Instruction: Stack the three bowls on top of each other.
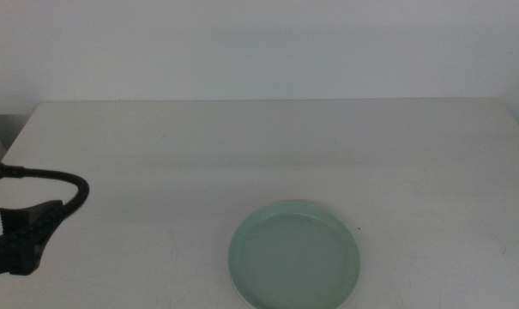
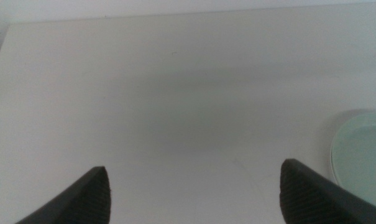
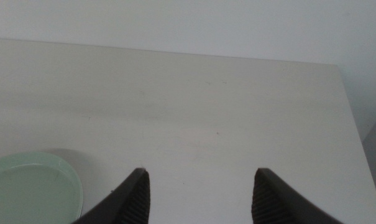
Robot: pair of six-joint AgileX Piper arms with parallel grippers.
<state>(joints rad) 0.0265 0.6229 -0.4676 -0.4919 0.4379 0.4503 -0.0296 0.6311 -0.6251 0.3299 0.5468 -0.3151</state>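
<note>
The mint green bowl [image 1: 294,256] is sitting alone near the table [image 1: 268,146] edge, not stacked, both empty grippers, left gripper [image 2: 194,190] and right gripper [image 3: 200,193], hanging spread.

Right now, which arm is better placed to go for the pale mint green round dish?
Probably left. The left gripper, jaws open, shows in the middle view beside the pale mint green round dish, not touching it. The right gripper, also open, is outside that view, though its camera sees the dish too.
</note>
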